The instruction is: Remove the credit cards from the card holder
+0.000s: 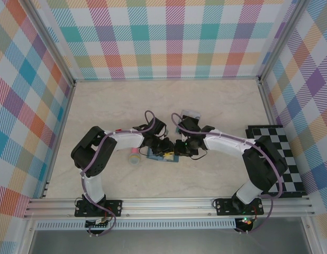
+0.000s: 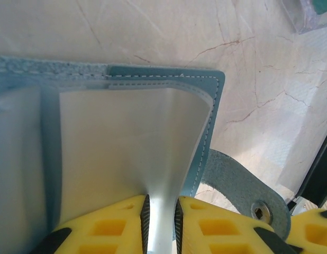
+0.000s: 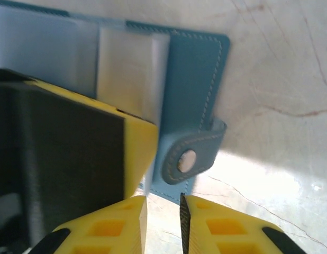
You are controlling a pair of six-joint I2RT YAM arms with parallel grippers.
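Arms from both sides meet over the middle of the table. At the left, near the left arm, lies a small pink and yellow thing; it has no part in the work.

Next to the right is the left gripper. Its jaws are pressed together on a thin clear pocket of the card holder and pinch this sheet at its near edge. The card holder lies opened and flat on the table, between the two grippers. The pocket is frosted, so I cannot tell if any of the credit cards is inside it.

At the right side of the holder hangs the closing strap with its snap. Just near of it is the right gripper. Its jaws stand with a narrow gap, and the holder's near edge lies below their tips. They pinch nothing.

My judgement is that the step in hand is to fix the holder and reach for a card. To do it well, the left gripper should only hold the pocket down and not lift it, otherwise the whole holder comes up. The right gripper should go to the open mouth of the pocket, take the card alone and pull along the slot. It should avoid the strap and the left finger, which is very close to it.

Far of the grippers stands a clear box. At the far right lies a checkered mat.
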